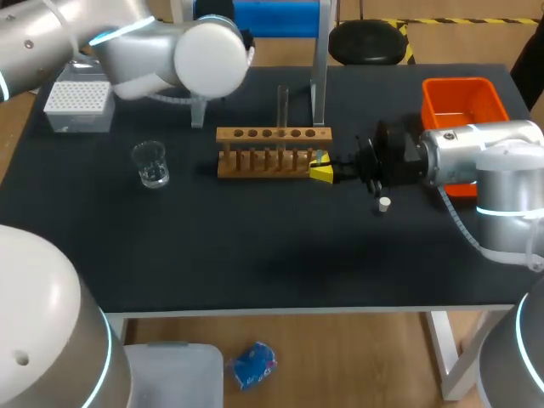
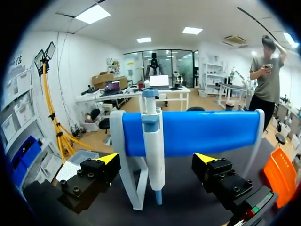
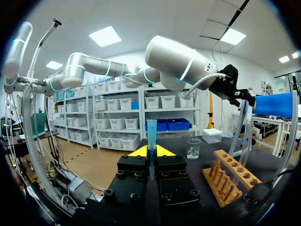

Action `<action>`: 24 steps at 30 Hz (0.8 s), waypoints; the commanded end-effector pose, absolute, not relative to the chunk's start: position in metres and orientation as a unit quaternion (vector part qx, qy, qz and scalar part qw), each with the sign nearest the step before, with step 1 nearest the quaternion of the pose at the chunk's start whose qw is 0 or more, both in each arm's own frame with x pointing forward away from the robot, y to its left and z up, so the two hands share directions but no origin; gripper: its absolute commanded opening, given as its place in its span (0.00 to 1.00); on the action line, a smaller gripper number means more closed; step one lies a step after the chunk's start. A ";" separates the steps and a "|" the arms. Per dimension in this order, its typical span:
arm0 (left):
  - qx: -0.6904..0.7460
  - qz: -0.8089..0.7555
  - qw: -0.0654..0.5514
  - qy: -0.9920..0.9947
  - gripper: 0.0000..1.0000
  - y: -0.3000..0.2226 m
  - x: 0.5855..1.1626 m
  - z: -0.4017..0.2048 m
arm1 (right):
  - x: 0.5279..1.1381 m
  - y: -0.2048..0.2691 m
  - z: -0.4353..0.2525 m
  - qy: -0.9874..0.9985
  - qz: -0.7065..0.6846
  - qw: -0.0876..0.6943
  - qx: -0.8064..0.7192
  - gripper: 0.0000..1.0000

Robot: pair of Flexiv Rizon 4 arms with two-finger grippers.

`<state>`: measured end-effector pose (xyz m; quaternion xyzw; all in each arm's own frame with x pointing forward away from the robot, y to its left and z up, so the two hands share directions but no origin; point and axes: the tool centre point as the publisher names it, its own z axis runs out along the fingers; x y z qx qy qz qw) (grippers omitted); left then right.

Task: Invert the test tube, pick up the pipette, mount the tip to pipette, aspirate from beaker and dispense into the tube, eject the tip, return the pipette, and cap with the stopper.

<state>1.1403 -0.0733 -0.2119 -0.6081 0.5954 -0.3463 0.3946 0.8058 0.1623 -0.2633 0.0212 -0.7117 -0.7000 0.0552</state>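
Note:
My right gripper (image 1: 323, 172) sits at the right end of the wooden rack (image 1: 272, 151), shut on a blue pipette tip (image 3: 151, 141) that stands upright between its yellow tips (image 3: 151, 151). A test tube (image 1: 283, 106) stands upright at the rack's back. The pipette (image 2: 154, 141) hangs on the blue stand (image 2: 207, 132) at the table's back. My left gripper (image 2: 157, 158) is open, one finger on each side of the pipette, apart from it. A glass beaker (image 1: 151, 164) stands left of the rack. A small white stopper (image 1: 384, 203) lies on the table under my right wrist.
A white tip box (image 1: 79, 104) is at the back left. An orange bin (image 1: 461, 100) stands at the back right, behind my right arm. The dark table (image 1: 255, 246) is bare in front of the rack.

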 end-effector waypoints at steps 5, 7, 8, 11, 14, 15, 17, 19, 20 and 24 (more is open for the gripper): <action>-0.621 -0.352 0.396 0.578 1.00 -0.075 1.160 -0.212 | 0.806 0.162 -0.264 -0.711 -0.700 0.055 0.022 0.00; -0.621 -0.354 0.399 0.575 1.00 -0.075 1.163 -0.211 | 0.806 0.162 -0.264 -0.711 -0.700 0.055 0.022 0.00; -0.620 -0.356 0.399 0.575 1.00 -0.075 1.165 -0.210 | 0.806 0.162 -0.264 -0.711 -0.700 0.055 0.022 0.00; -0.616 -0.357 0.402 0.576 1.00 -0.076 1.169 -0.209 | 0.806 0.162 -0.264 -0.711 -0.700 0.055 0.022 0.00; -0.614 -0.359 0.404 0.576 1.00 -0.076 1.172 -0.209 | 0.806 0.162 -0.264 -0.711 -0.700 0.055 0.022 0.00; -0.614 -0.359 0.404 0.575 1.00 -0.076 1.172 -0.209 | 0.806 0.162 -0.264 -0.711 -0.700 0.055 0.022 0.00; -0.614 -0.361 0.405 0.573 1.00 -0.076 1.173 -0.209 | 0.806 0.162 -0.264 -0.711 -0.700 0.055 0.022 0.00; -0.613 -0.362 0.406 0.573 1.00 -0.076 1.175 -0.210 | 0.806 0.162 -0.264 -0.711 -0.700 0.055 0.022 0.00; -0.613 -0.364 0.406 0.572 1.00 -0.076 1.175 -0.210 | 0.806 0.162 -0.264 -0.711 -0.700 0.055 0.022 0.00; -0.611 -0.366 0.407 0.572 1.00 -0.077 1.177 -0.211 | 0.806 0.162 -0.264 -0.711 -0.700 0.055 0.022 0.00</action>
